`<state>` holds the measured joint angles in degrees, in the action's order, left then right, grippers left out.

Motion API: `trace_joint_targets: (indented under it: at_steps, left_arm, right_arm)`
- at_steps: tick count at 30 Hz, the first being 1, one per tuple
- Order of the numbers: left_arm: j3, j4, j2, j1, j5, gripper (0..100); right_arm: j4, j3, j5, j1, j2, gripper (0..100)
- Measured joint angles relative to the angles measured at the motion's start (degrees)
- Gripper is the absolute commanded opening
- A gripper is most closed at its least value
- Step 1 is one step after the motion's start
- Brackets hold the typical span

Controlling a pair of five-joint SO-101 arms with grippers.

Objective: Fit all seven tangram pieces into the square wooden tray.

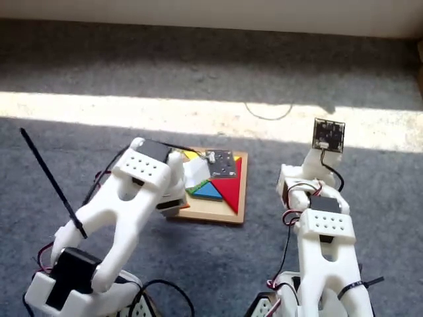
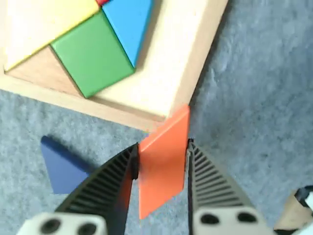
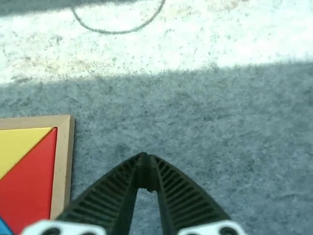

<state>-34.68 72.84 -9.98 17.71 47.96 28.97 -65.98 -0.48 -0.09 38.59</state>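
Two grippers low, left gripper [image 2: 163,145] pinching orange piece [image 2: 164,169] at tray [image 2: 183,58] corner, right gripper [image 3: 145,167] pressed together

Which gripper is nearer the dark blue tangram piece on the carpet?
Left. The left gripper, holding an orange piece, is just beside the dark blue piece; the right gripper is across the wooden tray from it.

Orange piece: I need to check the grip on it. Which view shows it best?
The left wrist view: the orange piece is clamped in the left gripper by the tray corner. The high view has the left arm over it; the right wrist view faces elsewhere.
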Motion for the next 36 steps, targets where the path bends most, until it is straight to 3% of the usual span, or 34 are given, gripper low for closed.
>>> trace_joint_targets:
  at_steps: [6, 17, 24, 36]
  left_arm:
    - [7.82, -1.58, 8.35, 5.98, -5.54, 6]
    - [24.70, -1.76, 26.11, 10.73, -12.13, 6]
    - [25.14, -1.76, 27.16, 13.71, -13.54, 17]
    - [25.14, 1.41, 27.16, 13.71, -13.63, 18]
  right_arm:
    - [0.00, 0.00, 0.00, 0.00, 0.00, 0.5]
    - [0.00, 0.00, 0.00, 1.76, 0.00, 0.5]
    - [0.00, 0.00, -2.64, 4.31, 0.00, 0.5]
    - [0.00, 0.00, -2.99, 4.57, 0.00, 0.5]
